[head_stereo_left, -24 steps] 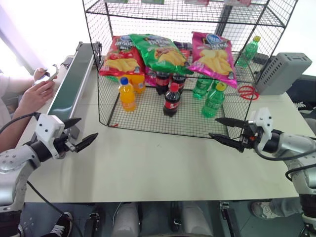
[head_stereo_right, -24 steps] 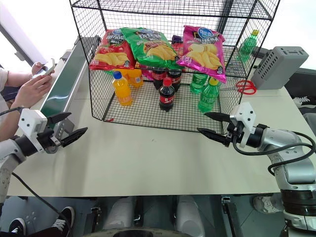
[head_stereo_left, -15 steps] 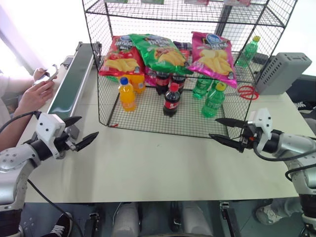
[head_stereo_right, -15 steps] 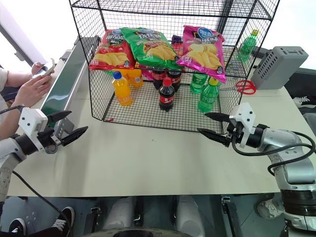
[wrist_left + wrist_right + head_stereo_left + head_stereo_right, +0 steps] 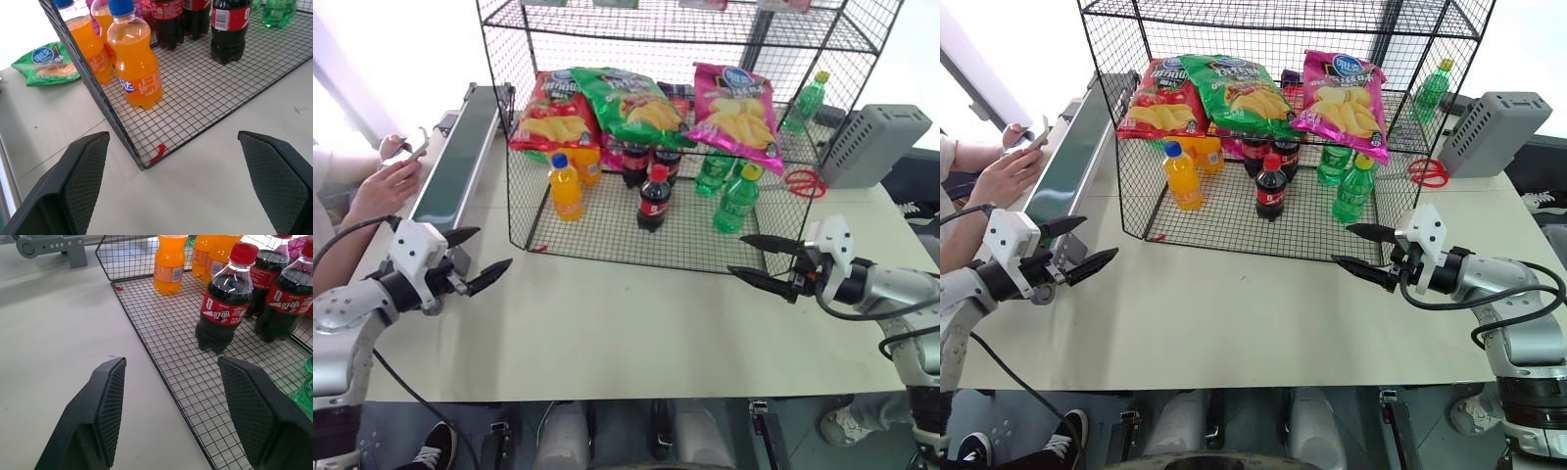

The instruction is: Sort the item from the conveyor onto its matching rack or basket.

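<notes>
The glossy magenta-pink crisp bag [image 5: 736,115] already lay on the black wire-grid shelving rack [image 5: 607,245], well away from the dark-green conveyor belt [image 5: 450,176]. Over the last moment the empty, wide-open left gripper [image 5: 481,257] had drifted slightly inward; the right gripper [image 5: 751,258] stayed put, spread and holding nothing. The sort looked finished.

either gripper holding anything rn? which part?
Nothing held. Left gripper and right gripper both hover open and empty above the white table.
</notes>
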Tool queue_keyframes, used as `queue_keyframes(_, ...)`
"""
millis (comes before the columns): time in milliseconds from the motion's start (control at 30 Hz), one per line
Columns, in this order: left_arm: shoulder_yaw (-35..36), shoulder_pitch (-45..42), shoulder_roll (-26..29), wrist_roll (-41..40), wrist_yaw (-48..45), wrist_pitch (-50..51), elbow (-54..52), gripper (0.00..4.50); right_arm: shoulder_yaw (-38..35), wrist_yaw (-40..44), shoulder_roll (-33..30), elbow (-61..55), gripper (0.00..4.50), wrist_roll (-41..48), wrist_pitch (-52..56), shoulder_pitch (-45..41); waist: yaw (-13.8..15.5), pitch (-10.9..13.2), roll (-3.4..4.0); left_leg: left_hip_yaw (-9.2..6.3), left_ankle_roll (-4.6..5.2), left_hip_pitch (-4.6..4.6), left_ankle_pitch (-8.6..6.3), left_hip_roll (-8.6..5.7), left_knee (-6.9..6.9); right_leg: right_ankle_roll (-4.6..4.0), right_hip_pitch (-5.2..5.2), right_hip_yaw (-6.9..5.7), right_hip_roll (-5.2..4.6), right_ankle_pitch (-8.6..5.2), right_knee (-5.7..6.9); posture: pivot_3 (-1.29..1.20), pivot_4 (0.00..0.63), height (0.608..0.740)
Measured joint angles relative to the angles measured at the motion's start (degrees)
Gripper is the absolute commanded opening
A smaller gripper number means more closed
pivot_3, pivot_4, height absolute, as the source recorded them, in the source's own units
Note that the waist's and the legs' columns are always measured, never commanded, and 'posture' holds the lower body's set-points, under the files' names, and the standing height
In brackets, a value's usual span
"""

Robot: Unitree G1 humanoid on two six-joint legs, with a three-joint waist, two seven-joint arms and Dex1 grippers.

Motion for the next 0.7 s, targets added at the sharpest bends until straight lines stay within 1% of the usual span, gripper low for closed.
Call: queue_keyframes(700,-0.08,0.44,0.01,0.02,-1.02,-0.92,0.03,4.50,1.93,0.26,0.35,2.67,3.09,-2.09,-3.57,-1.50,0.00,0.00,0.00,0.01,0.00,0.01,0.00,0.00,0.00,0.00,0.00,0.00,0.00,0.00,0.01,0.00,0.150,0.740)
